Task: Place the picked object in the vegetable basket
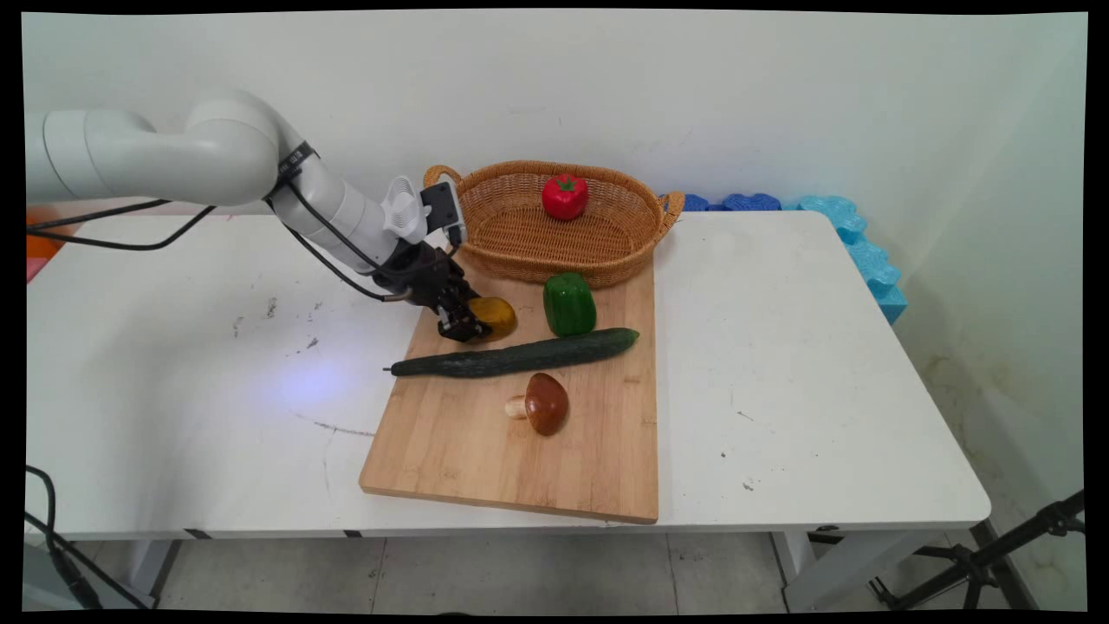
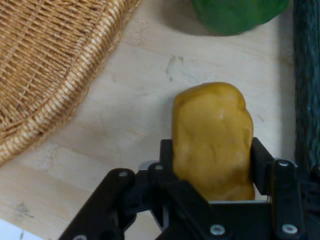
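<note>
Bright, even light — soft shadows, hand view slightly blurred.

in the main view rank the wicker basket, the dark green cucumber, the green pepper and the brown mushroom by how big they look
1. Oval wicker basket
2. Long dark green cucumber
3. Green bell pepper
4. Brown mushroom, close to the pepper

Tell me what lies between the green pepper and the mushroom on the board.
The cucumber lies between the green pepper and the mushroom, seen in the main view.

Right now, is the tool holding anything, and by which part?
The tool is shut on the yellow potato, its fingers pressing the two sides of the potato's near end.
</note>
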{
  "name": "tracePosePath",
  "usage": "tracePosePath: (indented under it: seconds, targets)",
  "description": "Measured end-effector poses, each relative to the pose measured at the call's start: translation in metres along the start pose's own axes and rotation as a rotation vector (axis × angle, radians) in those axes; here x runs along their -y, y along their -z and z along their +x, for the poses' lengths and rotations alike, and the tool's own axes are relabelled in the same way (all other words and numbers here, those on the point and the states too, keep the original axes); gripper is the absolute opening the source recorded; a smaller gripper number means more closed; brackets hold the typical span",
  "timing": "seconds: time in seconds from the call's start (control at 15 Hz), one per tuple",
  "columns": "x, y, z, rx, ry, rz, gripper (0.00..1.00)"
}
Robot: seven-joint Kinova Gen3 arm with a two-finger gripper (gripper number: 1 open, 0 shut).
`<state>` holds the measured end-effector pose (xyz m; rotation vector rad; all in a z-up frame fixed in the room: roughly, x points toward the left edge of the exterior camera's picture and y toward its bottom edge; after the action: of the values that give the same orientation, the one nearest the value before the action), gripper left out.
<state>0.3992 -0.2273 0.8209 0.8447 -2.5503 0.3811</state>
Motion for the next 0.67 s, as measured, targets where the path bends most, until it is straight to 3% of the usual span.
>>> tracePosePath:
  seconds: [0.67]
  targets:
    - [0.001,0.025,0.023,-0.040,-0.002,0.012,0.00]
